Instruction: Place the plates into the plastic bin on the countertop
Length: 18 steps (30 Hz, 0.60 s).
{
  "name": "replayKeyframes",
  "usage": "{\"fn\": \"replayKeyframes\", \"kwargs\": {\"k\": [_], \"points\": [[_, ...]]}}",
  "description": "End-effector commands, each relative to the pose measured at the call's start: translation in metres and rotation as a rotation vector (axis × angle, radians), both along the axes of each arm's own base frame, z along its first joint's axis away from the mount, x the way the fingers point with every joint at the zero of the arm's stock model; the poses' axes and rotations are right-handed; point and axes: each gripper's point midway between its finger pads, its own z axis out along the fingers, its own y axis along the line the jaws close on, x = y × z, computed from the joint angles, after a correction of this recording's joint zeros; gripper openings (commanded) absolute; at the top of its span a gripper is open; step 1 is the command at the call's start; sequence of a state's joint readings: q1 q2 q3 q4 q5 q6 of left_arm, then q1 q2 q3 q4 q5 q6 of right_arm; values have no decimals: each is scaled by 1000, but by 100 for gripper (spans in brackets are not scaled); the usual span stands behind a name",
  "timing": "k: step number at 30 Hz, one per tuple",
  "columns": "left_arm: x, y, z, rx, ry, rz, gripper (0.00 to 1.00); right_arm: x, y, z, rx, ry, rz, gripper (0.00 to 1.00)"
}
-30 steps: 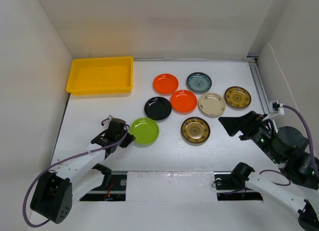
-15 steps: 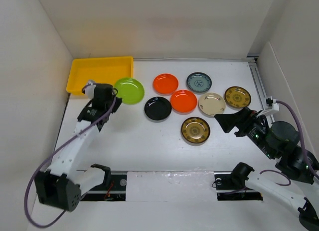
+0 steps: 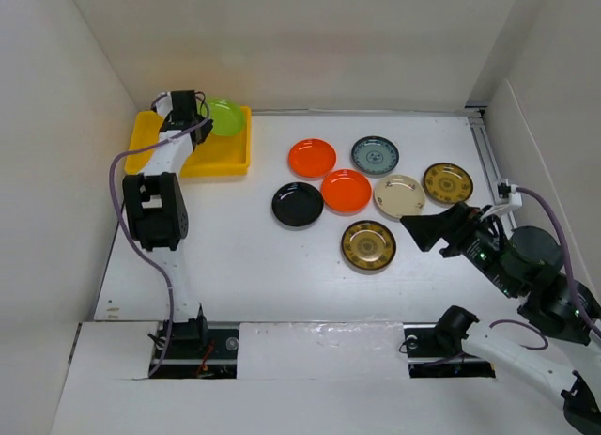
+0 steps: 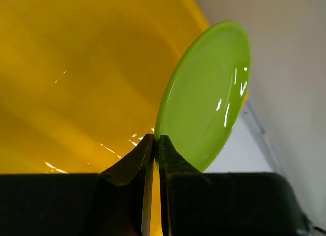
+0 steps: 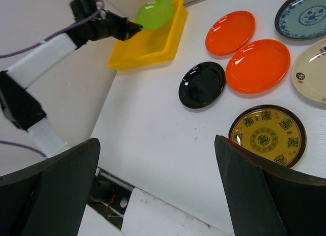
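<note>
My left gripper (image 3: 200,115) is shut on the rim of the lime green plate (image 3: 223,116) and holds it tilted above the yellow plastic bin (image 3: 223,159). In the left wrist view the fingers (image 4: 170,157) pinch the plate's (image 4: 204,98) edge over the bin floor (image 4: 76,83). On the countertop (image 3: 244,256) lie two orange plates (image 3: 312,157) (image 3: 346,191), a black one (image 3: 297,203), a teal patterned one (image 3: 375,155), a cream one (image 3: 398,195) and two brown-and-gold ones (image 3: 447,183) (image 3: 368,245). My right gripper (image 3: 424,232) is open and empty, just right of the near brown-and-gold plate (image 5: 267,135).
White walls (image 3: 56,172) close in the countertop at the left, back and right. The bin sits in the far left corner against the walls. A metal rail (image 3: 488,163) runs along the right edge. The arm bases stand at the near edge.
My left arm has carried the lime green plate from the near left of the countertop up and back to over the yellow bin. The right gripper has shifted slightly left.
</note>
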<state>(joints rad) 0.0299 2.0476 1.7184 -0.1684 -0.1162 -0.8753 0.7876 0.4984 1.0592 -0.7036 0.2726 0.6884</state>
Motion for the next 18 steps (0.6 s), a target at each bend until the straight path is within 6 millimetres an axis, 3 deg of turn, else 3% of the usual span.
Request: {"fn": "replayKeyframes", "kwargs": {"k": [1, 7, 8, 10, 11, 13, 14, 15, 16, 17, 18], "points": [[5, -4, -15, 0, 50, -89, 0, -15, -8, 33, 75, -76, 30, 100], [4, -1, -15, 19, 39, -85, 0, -21, -16, 42, 100, -101, 21, 100], [4, -1, -13, 19, 42, -86, 15, -21, -16, 42, 100, -101, 21, 100], [-1, -1, -4, 28, 36, -92, 72, -23, -15, 42, 100, -101, 31, 100], [-6, -1, 14, 31, 9, -91, 87, -23, -15, 42, 100, -101, 31, 100], [-10, -3, 37, 49, -56, -110, 100, -21, -14, 38, 93, -93, 31, 100], [-17, -3, 41, 60, -66, -116, 100, -22, -12, 41, 101, -100, 42, 100], [-23, -8, 70, 94, -122, -132, 100, -21, -11, 37, 94, -92, 42, 100], [-27, -15, 86, 105, -151, -150, 100, -19, -8, 37, 92, -91, 42, 100], [-35, -20, 85, 113, -145, -165, 100, -20, -7, 37, 93, -91, 51, 100], [-48, -28, 109, 118, -188, -192, 100, -17, -4, 30, 84, -82, 51, 100]]}}
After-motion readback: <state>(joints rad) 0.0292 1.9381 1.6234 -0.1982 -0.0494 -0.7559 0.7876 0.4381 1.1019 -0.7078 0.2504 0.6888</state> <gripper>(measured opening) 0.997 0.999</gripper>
